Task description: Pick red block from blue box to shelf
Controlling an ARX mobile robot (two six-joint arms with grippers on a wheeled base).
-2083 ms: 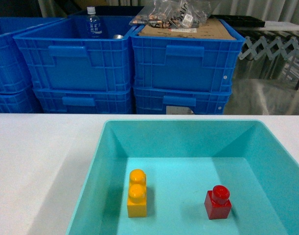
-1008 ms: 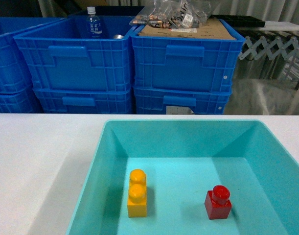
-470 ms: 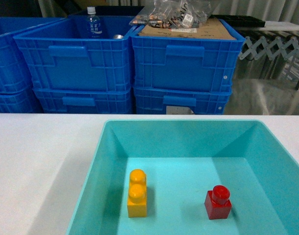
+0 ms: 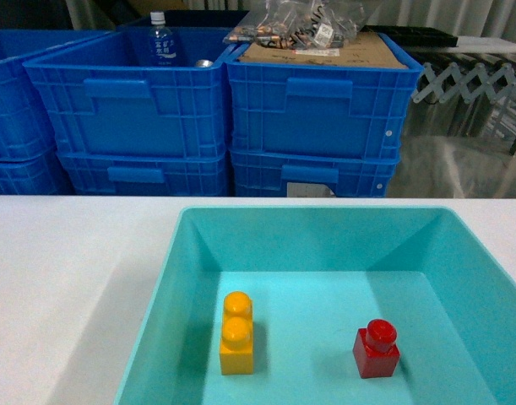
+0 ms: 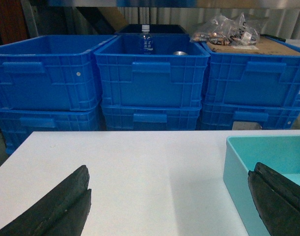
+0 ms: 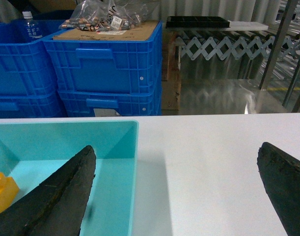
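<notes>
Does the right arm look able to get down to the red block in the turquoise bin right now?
Probably yes: the red block stands alone in the open-topped blue box, clear of the orange brick, and the right gripper is open.

— What colours sit in the wide light-turquoise plastic bin (image 4: 198, 245)?
— A small red studded toy brick (image 4: 376, 349) and a longer orange-yellow plastic brick (image 4: 237, 332). Behind, dark blue ribbed plastic crates (image 4: 312, 105); the table (image 4: 72, 261) is white.
</notes>
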